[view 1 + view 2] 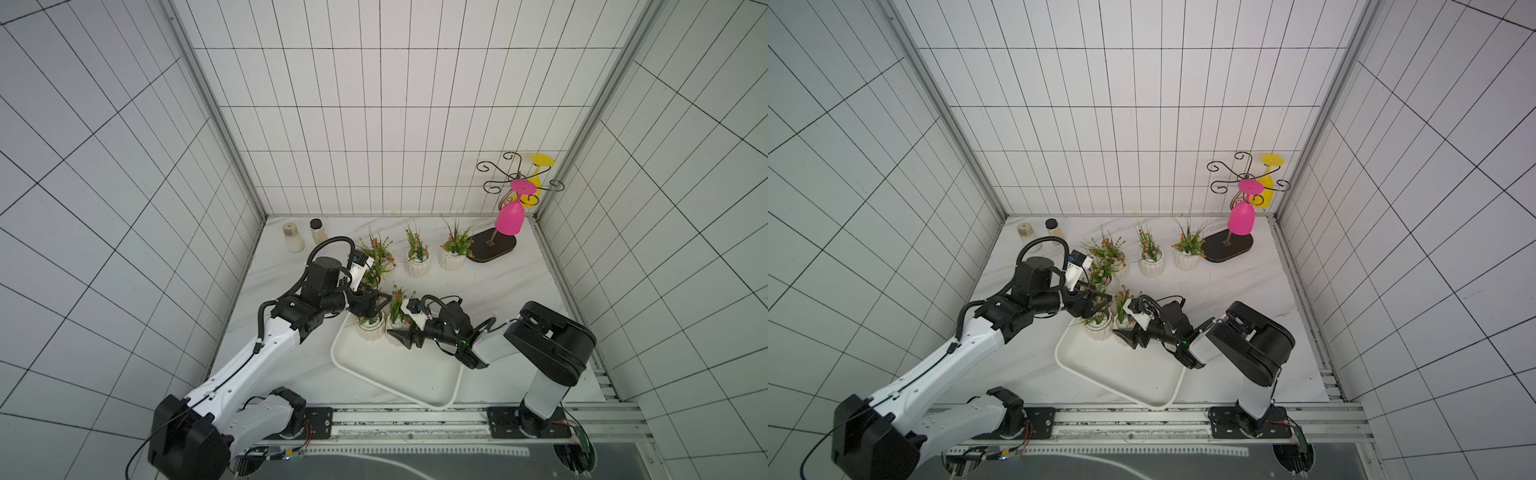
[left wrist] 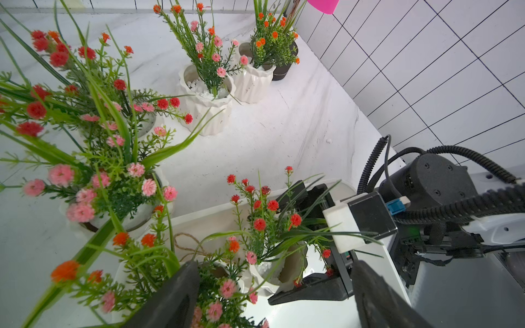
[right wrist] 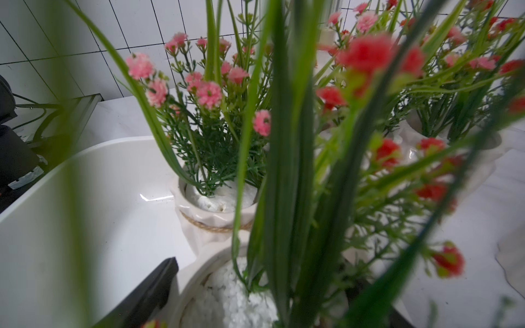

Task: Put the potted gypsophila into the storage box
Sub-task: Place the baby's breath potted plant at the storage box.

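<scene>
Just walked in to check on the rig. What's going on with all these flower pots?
Both arms are loading flower pots into the storage box. The left gripper hangs over a pink-flowered pot standing at the box's far end. The right gripper has its jaws either side of a red-flowered pot beside it. Whether either is gripping is unclear. Four other pots stand outside on the table.
</scene>
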You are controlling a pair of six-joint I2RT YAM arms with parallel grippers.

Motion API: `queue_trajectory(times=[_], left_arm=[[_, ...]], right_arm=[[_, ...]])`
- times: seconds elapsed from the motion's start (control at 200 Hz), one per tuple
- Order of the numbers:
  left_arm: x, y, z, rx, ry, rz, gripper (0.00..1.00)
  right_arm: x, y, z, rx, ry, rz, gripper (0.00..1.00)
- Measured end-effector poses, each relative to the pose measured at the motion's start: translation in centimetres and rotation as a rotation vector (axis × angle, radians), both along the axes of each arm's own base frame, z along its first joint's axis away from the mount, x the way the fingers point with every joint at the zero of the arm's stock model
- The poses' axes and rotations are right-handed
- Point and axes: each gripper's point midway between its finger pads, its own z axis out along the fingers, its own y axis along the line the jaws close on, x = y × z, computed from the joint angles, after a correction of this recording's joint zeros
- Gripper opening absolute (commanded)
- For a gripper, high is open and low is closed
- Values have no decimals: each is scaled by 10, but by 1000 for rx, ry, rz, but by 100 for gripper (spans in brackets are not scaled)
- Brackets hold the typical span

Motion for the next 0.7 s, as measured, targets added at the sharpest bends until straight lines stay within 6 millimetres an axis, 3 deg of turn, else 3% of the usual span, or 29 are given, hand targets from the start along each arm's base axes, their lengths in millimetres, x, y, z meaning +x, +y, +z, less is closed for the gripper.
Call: queue_trajectory(times=[0.05,0.29,0.46,0.7], left_arm=[[0,0,0,0,0,1,84],[1,2,-1,1,3,7,84],[2,4,-3,1,7,13,84],[4,6,-3,-2,9,17,84]], right_arm=[[0,0,0,1,-1,1,99],[0,0,13,22,-15,0,99],[-4,-5,57,112,-63,-10,99],[-20,-42,123,267,-76,-97,97]])
